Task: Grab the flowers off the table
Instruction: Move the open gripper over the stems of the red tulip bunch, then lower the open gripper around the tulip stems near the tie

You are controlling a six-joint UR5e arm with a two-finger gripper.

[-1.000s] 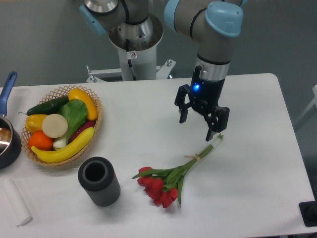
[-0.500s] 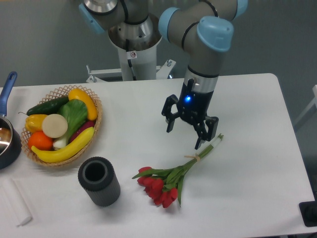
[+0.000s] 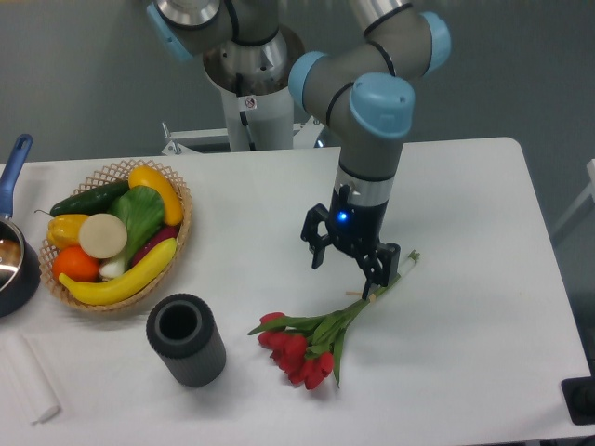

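Observation:
The flowers (image 3: 311, 342), a bunch of red tulips with green leaves and long pale stems, lie on the white table (image 3: 465, 334) in front of the middle, heads toward the front, stem ends pointing up and right. My gripper (image 3: 345, 272) hangs open well above the table, directly over the upper part of the stems. Its right finger stands by the tied part of the stems, the left finger is off to the left of them. Nothing is held between the fingers.
A dark grey cylindrical cup (image 3: 185, 339) stands left of the tulips. A woven basket (image 3: 179, 243) of fruit and vegetables sits at the left, with a blue-handled pot (image 3: 13, 258) at the table's left edge. A white roll (image 3: 30, 379) lies at the front left.
The gripper has moved left and forward and come down, from beside the stem ends to over the stems. It has stayed open. The flowers have not moved.

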